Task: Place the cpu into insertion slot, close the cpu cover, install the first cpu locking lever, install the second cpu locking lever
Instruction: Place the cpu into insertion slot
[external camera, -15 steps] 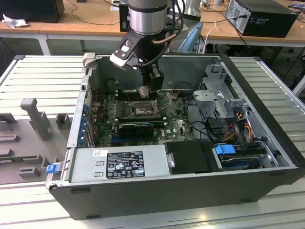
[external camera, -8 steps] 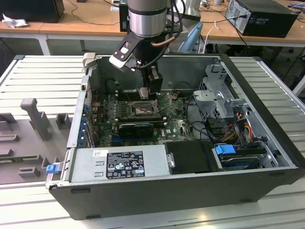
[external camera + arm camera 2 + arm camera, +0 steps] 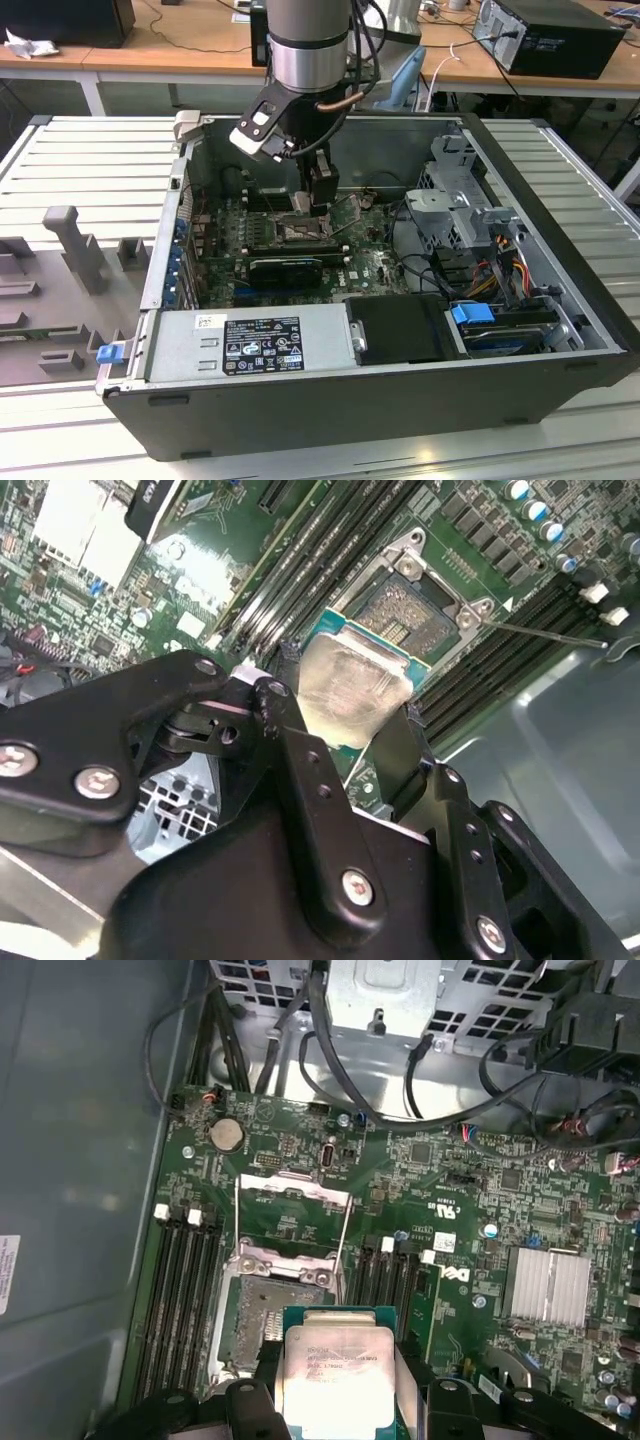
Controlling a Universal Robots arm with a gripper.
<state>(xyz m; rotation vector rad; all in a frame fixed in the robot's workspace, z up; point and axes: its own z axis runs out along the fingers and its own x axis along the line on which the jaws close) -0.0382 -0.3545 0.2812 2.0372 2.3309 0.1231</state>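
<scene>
Holding the cpu (image 3: pixel 335 1370), hand (image 3: pixel 338 1392) hovers near insertion slot (image 3: pixel 262 1305).

The cpu (image 3: pixel 335 1370) has a silvery top face on a green base. The end effector (image 3: pixel 343 698) is black with silver screws. The motherboard (image 3: pixel 470 1210) is green; the insertion slot (image 3: pixel 262 1305) is dark, rimmed silver. The heat sink (image 3: pixel 548 1285) shows pale parallel ribs.

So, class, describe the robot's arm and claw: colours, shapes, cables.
The arm is a round silver-grey tube with a black band and dark cables alongside. A white-and-black block sits at the wrist. The claw is black, with flat jointed links fastened by silver screws.
</scene>
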